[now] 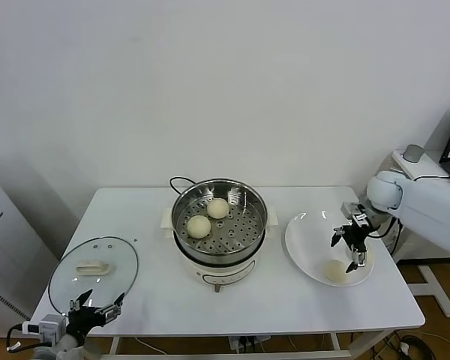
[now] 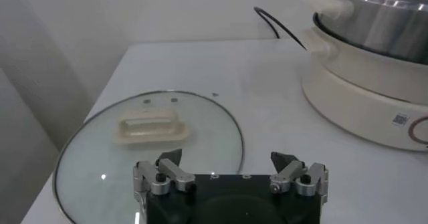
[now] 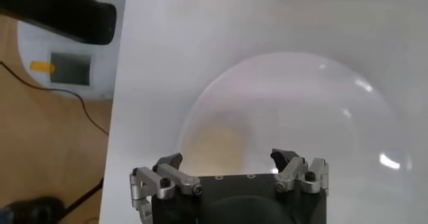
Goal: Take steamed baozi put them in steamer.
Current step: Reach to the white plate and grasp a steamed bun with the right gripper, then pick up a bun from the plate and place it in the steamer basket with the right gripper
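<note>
Head view shows the right gripper (image 1: 352, 250) spread wide over the plate (image 1: 304, 240), holding nothing, just above the one bun (image 1: 335, 270) left there. Two buns (image 1: 199, 226) sit inside the steamer (image 1: 219, 259) mid-table. Parked low by the glass lid (image 1: 94, 271), the left gripper (image 1: 96, 309) gapes empty.
</note>
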